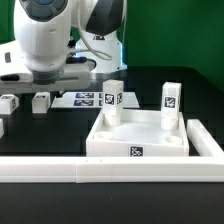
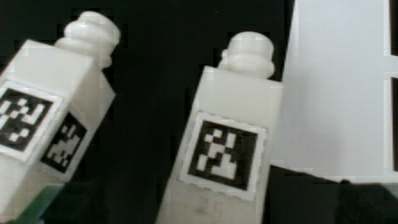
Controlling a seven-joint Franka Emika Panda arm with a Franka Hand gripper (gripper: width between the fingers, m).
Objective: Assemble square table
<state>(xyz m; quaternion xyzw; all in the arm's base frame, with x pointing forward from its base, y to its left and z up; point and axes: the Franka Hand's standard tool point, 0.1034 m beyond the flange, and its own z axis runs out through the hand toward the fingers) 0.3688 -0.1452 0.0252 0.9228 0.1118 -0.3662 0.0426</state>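
The square table slab [image 1: 140, 138] lies white and rimmed at the front of the black table, with a tag on its near edge. Two white legs stand upright in its far corners, one [image 1: 112, 100] on the exterior view's left and one [image 1: 170, 97] on the right. Two loose tagged legs [image 1: 42, 100] [image 1: 12, 101] lie at the exterior view's left, under the arm [image 1: 45, 45]. The wrist view shows two tagged legs with rounded ends close up [image 2: 63, 110] [image 2: 231, 135]. The nearer one runs down to the frame edge. My gripper's fingers do not show clearly in either view.
The marker board [image 1: 85, 98] lies behind the slab. A long white rail [image 1: 90, 171] borders the table's front and the exterior view's right. A white surface [image 2: 347, 90] fills one side of the wrist view.
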